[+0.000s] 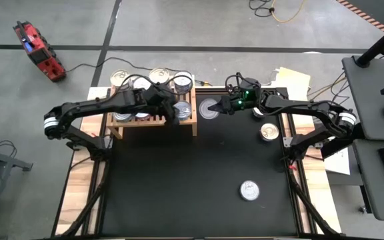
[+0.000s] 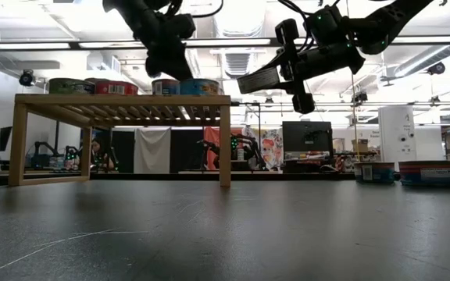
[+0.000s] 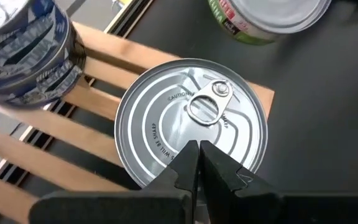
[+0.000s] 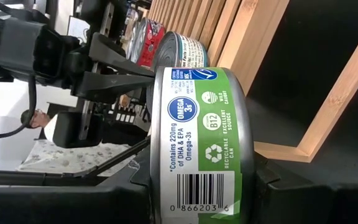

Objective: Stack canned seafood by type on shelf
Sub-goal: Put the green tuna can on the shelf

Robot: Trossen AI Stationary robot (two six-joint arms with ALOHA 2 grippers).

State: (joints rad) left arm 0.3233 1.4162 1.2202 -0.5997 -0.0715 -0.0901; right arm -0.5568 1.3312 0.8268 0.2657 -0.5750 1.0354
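The light-wood shelf (image 1: 153, 123) (image 2: 123, 100) stands at the table's far left and carries several tins, some with bluish labels (image 3: 30, 56). My left gripper (image 1: 172, 107) (image 3: 197, 149) is shut. It hovers over the silver pull-tab lid of a tin (image 3: 191, 118) standing at the shelf's right end. Whether it touches the lid I cannot tell. My right gripper (image 1: 223, 105) (image 2: 287, 74) is just right of the shelf, shut on a green-labelled tin (image 4: 204, 143) (image 1: 210, 109). My right gripper pinches the green-labelled tin by its flat faces, one finger on the lid and one under the bottom. The fingers come from the table's right, roughly level. The tin is lifted clear at about shelf-top height, slightly tilted (image 2: 260, 80), with its lid upward.
Two tins lie on the black table mat, one right of centre (image 1: 270, 131) and one toward the near right (image 1: 249, 191). Another sits under the right arm (image 1: 259, 112). The mat between shelf and near edge is open. Papers and a desk lie beyond the right edge.
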